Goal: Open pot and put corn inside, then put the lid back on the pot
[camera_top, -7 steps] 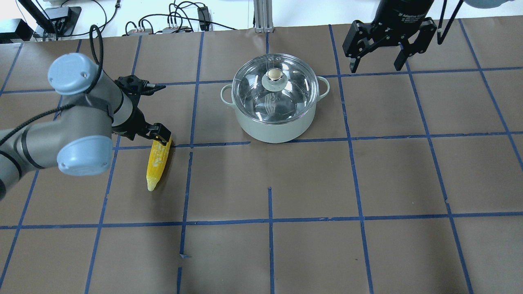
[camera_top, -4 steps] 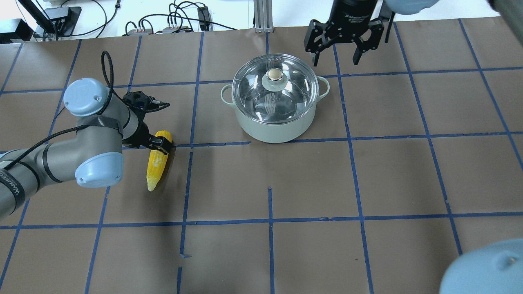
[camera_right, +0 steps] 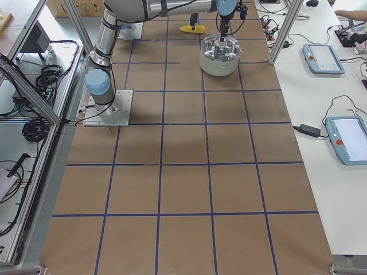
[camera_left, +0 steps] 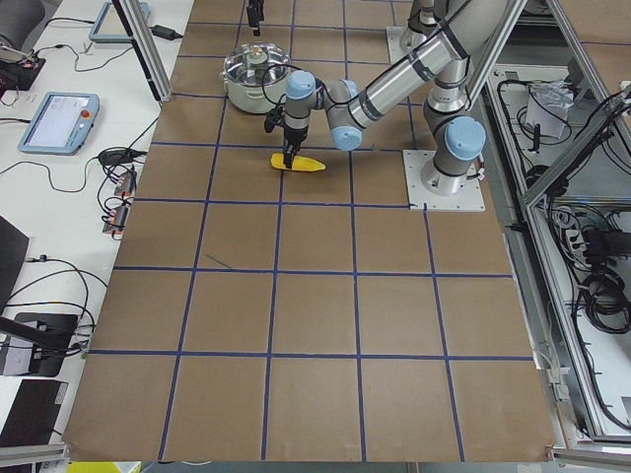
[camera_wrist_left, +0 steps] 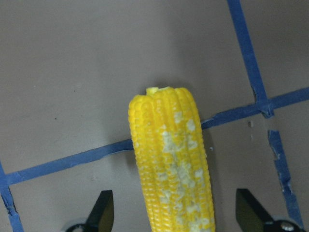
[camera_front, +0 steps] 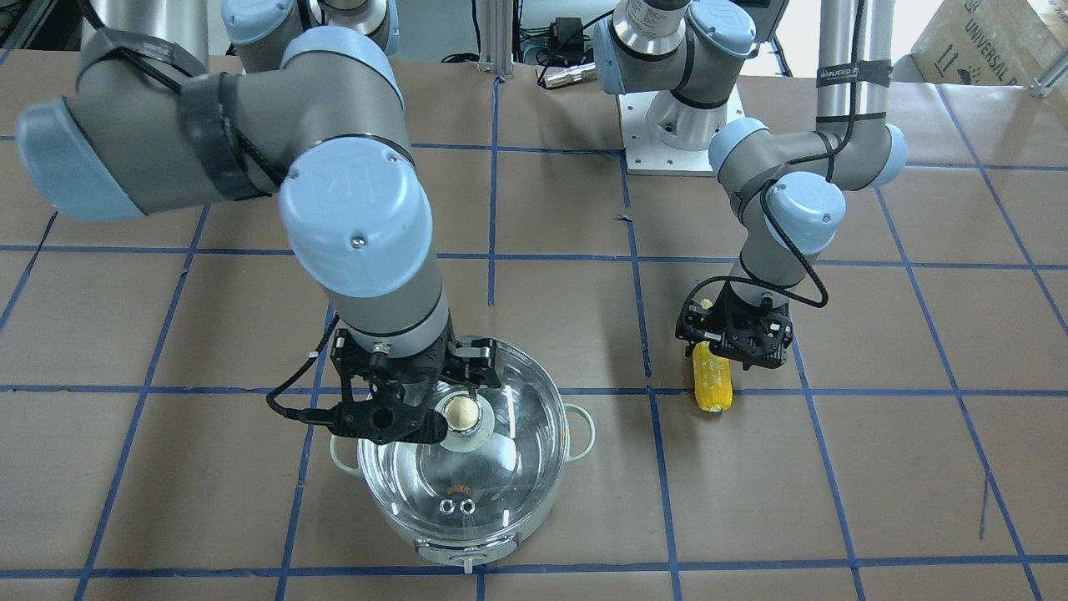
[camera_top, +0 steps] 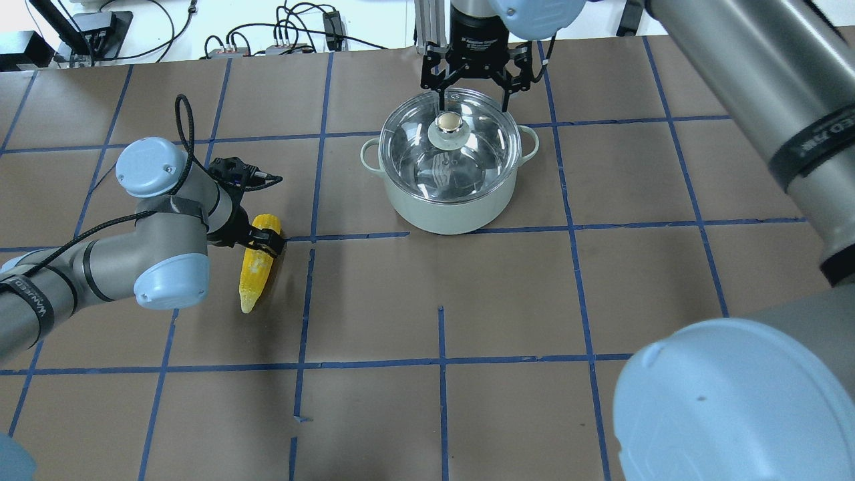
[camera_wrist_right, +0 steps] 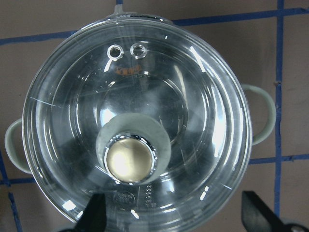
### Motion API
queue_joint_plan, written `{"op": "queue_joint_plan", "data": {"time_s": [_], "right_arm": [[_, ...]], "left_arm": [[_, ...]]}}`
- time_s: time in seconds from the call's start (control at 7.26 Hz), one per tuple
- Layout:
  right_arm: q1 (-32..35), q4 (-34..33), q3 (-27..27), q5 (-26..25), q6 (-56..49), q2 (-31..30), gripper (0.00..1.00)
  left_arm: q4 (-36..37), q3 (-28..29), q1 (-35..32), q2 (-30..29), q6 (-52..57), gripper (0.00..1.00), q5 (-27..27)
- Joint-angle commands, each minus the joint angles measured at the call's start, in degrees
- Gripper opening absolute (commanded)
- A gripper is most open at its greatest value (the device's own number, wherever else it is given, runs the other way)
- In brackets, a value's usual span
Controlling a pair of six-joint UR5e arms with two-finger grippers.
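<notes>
The pot (camera_top: 447, 208) stands at the back middle of the table, with the glass lid (camera_top: 477, 157) and its cream knob (camera_top: 449, 121) on it. My right gripper (camera_top: 473, 100) is open and hovers just above the lid, behind the knob. In the right wrist view it (camera_wrist_right: 175, 215) is open, with the knob (camera_wrist_right: 130, 161) a little ahead of the fingers. The corn (camera_top: 256, 274) lies on the table to the left. My left gripper (camera_wrist_left: 176, 215) is open and straddles the thick end of the corn (camera_wrist_left: 171, 159) without touching it.
The right arm's elbow (camera_top: 735, 401) fills the overhead view's lower right. Cables and boxes (camera_top: 287, 37) lie beyond the table's back edge. The arms' base plate (camera_front: 680, 125) is at the robot's side. Blue tape lines cross the brown table.
My right gripper has moved left from the back right corner to just over the lid. My left gripper has sunk lower around the corn's thick end.
</notes>
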Motion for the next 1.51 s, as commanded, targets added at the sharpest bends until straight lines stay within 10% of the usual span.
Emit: {"op": "queue_joint_plan", "data": {"time_s": [0.0, 0.55, 1.1, 1.38], "right_arm": [[3.3, -3.1, 0.7, -1.8, 3.6, 2.5, 1.00], [1.8, -3.4, 1.2, -1.9, 0.1, 2.9, 0.99], [1.8, -6.3, 0.9, -1.7, 1.0, 4.9, 0.97], [2.1, -5.6, 0.9, -1.9, 1.0, 4.5, 0.77]], "left_arm": [[1.1, -0.1, 0.0, -0.7, -0.1, 0.80, -0.1], [-0.4, 1.2, 0.0, 0.8, -4.1, 0.17, 0.5], [-38.9, 22.8, -0.8, 7.8, -7.8, 0.09, 8.2], [-52.0, 32.6, -0.8, 8.0, -8.4, 0.08, 8.4]]}}
